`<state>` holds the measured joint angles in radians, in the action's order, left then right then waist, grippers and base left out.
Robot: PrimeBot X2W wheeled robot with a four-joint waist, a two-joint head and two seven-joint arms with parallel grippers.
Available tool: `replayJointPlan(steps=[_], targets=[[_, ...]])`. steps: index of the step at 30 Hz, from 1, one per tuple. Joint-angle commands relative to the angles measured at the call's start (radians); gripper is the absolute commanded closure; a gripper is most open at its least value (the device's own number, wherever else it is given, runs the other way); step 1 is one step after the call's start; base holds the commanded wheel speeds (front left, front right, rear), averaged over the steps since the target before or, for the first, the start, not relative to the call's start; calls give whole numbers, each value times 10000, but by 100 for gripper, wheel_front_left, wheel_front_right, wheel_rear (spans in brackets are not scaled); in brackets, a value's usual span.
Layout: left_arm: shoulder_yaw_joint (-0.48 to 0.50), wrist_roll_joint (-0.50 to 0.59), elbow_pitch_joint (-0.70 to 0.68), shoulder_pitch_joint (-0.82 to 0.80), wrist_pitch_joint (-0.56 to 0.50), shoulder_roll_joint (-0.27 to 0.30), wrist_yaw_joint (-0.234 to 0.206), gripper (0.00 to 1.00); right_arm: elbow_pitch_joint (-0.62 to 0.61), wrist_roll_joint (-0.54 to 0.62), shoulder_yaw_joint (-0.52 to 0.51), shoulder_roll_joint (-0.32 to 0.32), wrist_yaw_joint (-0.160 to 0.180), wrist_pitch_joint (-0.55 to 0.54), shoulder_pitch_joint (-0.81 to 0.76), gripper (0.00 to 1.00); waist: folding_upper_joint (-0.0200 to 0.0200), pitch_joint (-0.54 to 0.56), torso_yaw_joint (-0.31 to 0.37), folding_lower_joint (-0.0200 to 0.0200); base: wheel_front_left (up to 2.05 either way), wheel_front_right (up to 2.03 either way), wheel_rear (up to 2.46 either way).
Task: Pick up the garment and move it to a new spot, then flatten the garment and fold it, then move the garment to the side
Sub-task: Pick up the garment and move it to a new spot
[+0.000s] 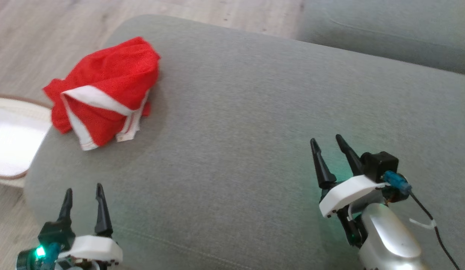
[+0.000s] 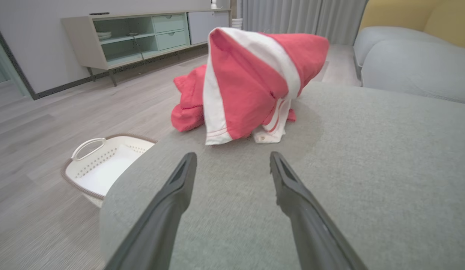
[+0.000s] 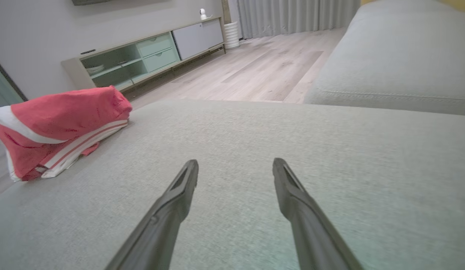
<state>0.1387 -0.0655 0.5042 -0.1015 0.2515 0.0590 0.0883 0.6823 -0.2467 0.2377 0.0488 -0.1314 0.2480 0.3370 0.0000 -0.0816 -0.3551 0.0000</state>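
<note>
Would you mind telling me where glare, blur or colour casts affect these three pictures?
Head view: the basket is blown out to white, and a green glow tints the sofa beside the right claw. Left wrist view: the garment looks washed-out pink, the near floor smeared. Right wrist view: the near sofa is soft.

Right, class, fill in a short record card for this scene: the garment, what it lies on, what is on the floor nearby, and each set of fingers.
garment: red cloth garment with white trim, crumpled in a heap, not yet flattened
surface: grey fabric sofa cushion; garment at its far left corner
floor: white perforated basket with brown rim, left of the cushion
left fingers: open, empty, short of the garment
right fingers: open, empty, over bare cushion, farther from the garment
</note>
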Motion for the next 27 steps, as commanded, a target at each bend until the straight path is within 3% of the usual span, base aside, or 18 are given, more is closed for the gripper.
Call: replayJointPlan(steps=[1, 14, 21, 27], targets=[[351, -40, -265, -274, 103, 185, -46, 0, -218, -45, 265, 14, 7, 137, 115, 0, 0, 93, -317, 0, 0, 0, 0], [605, -158, -915, -1080, 103, 328, 136, 0, -2, 126, 231, 14, 7, 138, -92, 0, 0, -144, -389, 0, 0, 0, 0], [247, -23, 330, -3033, 103, 1571, 329, 0, 49, 190, 395, 14, 7, 138, 23, 0, 0, -658, 67, 0, 0, 0, 0], [-783, -322, 1849, -4751, -63, 2635, 416, 0, -23, 474, 370, 91, 7, 138, 323, 0, 0, -1450, 501, 0, 0, 0, 0]])
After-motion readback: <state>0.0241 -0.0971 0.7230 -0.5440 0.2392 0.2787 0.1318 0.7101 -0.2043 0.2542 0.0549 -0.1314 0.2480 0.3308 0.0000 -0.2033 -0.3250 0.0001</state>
